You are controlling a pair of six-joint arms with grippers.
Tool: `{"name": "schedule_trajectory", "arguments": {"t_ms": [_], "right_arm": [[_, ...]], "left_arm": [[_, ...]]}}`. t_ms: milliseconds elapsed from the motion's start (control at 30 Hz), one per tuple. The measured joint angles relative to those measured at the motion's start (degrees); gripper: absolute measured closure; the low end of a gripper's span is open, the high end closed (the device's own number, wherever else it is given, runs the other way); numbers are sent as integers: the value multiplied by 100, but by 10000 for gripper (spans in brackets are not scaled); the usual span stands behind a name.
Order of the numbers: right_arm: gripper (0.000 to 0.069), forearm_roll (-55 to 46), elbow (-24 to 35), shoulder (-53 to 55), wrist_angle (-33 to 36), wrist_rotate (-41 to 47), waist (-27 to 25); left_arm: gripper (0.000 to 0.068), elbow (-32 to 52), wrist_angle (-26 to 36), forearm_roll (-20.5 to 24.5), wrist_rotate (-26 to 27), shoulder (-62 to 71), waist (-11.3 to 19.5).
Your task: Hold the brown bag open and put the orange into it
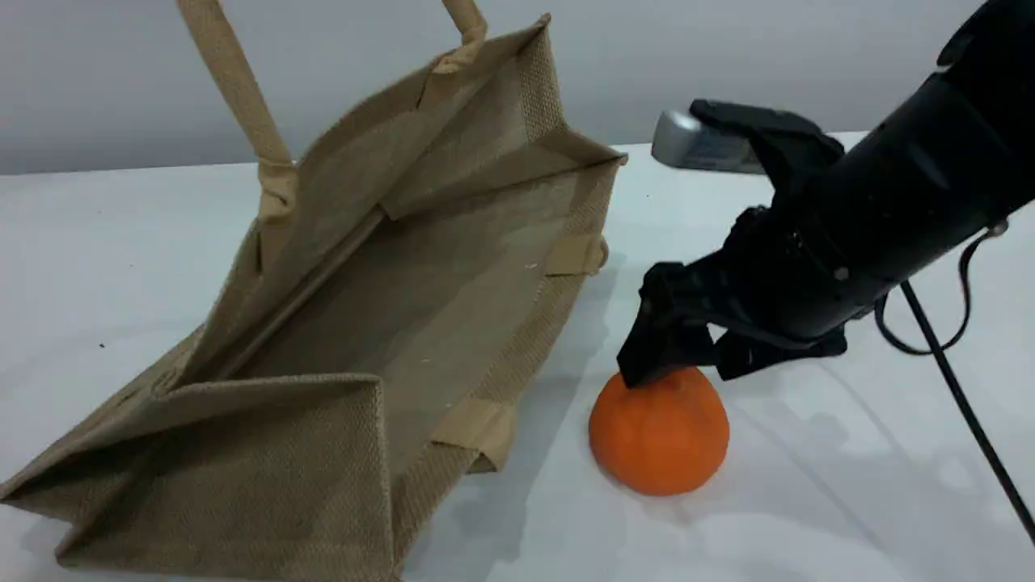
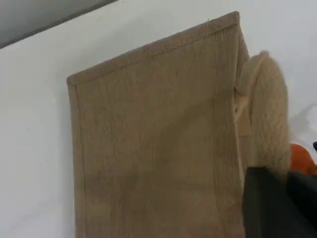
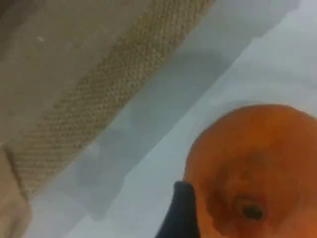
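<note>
Straddling orange (image 1: 659, 440) top, right fingers (image 1: 651, 347) spread wide; left fingers (image 2: 270, 206) clamped on brown bag (image 1: 242, 477) handle (image 2: 270, 114).

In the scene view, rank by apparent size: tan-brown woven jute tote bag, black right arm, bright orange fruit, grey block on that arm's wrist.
Largest to smallest:
1. tan-brown woven jute tote bag
2. black right arm, cropped by the frame
3. bright orange fruit
4. grey block, partly hidden

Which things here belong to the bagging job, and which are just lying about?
Job: tan-brown woven jute bag, its beige loop handle in the shut left gripper; round matte orange fruit under the open right gripper.
Incidental: thin black cable; white table.
</note>
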Motion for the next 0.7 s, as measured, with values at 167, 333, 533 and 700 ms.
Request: {"name": "schedule_trajectory", "arguments": {"t_ms": [167, 333, 533, 700], "right_arm": [[127, 921, 0, 282, 165, -936, 0], [190, 1453, 0, 340, 350, -1513, 0], [423, 1447, 0, 340, 326, -1518, 0], [559, 1447, 0, 340, 227, -1518, 0]], "left_arm": [[601, 0, -10, -103, -2, 0, 0], [601, 0, -35, -103, 3, 0, 0], [601, 0, -35, -103, 3, 0, 0], [601, 0, -35, -103, 3, 0, 0]]}}
